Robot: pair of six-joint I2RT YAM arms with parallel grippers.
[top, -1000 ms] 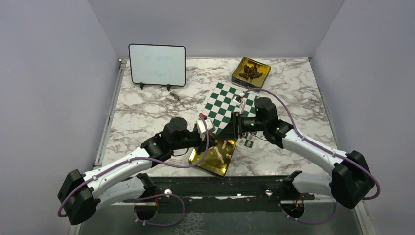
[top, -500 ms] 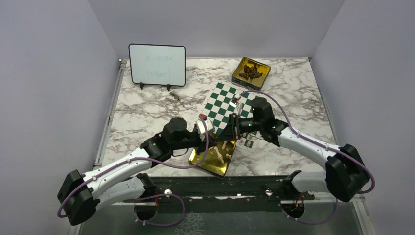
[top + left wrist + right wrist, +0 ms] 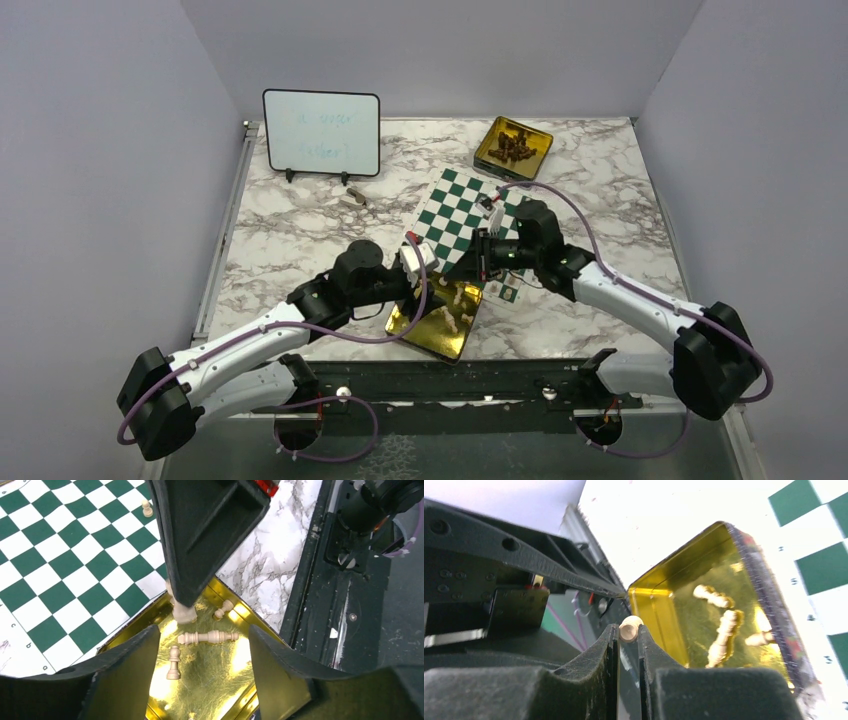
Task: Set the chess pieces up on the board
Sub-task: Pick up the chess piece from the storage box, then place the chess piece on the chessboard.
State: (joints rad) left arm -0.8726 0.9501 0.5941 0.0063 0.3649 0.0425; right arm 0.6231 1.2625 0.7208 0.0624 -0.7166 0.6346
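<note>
My right gripper [image 3: 628,631] is shut on a small cream chess piece [image 3: 629,628], held just above the near gold tin [image 3: 650,605]. In the left wrist view the same piece [image 3: 184,613] hangs under the right gripper's fingertips [image 3: 182,592]. My left gripper [image 3: 205,667] stands open over the tin [image 3: 220,680], nothing between its fingers. A long cream piece [image 3: 207,637] and a pawn [image 3: 173,663] lie in the tin. A few chess pieces stand on the green-and-white board [image 3: 60,560]. From above, both grippers [image 3: 436,272] [image 3: 478,262] meet at the board's [image 3: 455,205] near corner.
A second gold tin [image 3: 513,145] with dark pieces sits at the back right. A whiteboard [image 3: 321,133] stands at the back left, with a small object [image 3: 352,198] on the marble in front of it. The board's near right corner shows beside the near tin [image 3: 430,330].
My left gripper has opened over the tin. The right gripper has closed on the cream piece and its arm has shifted slightly.
</note>
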